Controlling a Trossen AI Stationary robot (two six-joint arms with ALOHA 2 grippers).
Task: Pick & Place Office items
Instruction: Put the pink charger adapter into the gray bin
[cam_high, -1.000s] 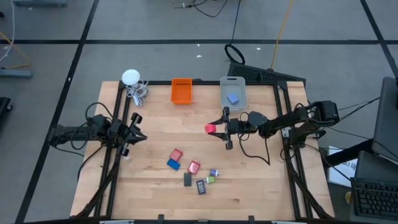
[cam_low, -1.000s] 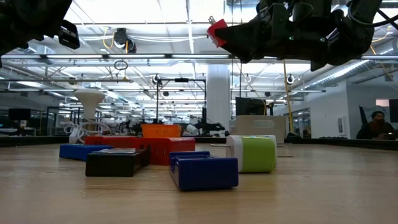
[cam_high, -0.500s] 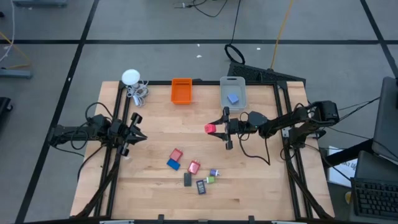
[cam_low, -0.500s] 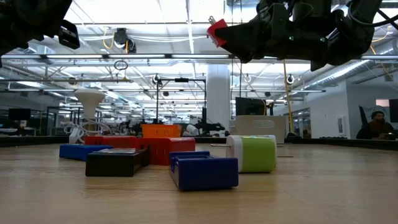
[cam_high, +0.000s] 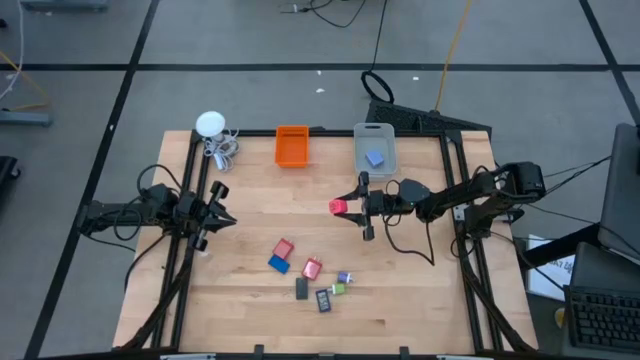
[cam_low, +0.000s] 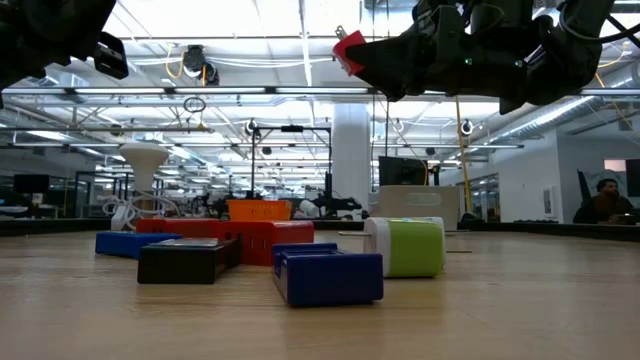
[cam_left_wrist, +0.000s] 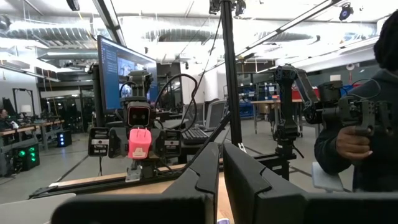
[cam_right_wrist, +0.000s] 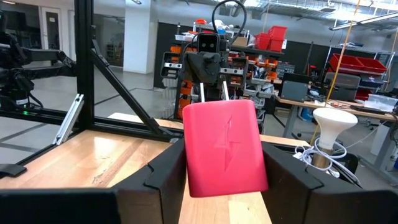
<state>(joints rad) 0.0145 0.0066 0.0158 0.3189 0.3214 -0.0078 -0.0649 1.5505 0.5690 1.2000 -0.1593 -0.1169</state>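
One red block (cam_right_wrist: 224, 148), embossed with a lightning-bolt mark and no readable writing, is clamped between the right gripper (cam_high: 347, 207) fingers, held above mid-table, near the clear grey bin (cam_high: 374, 148). Seven small pieces (cam_high: 305, 273) lie clustered nearer the front. At the left edge, the left gripper (cam_high: 226, 218) waits, fingers closed on nothing.

Right arm is reaching in from the table's right edge, wrist level, right gripper (cam_high: 352, 207) hanging above mid-table, fingers clamping a red block (cam_high: 338, 207). Left arm is waiting at the left edge, left gripper (cam_high: 226, 218) closed, pointing inward.
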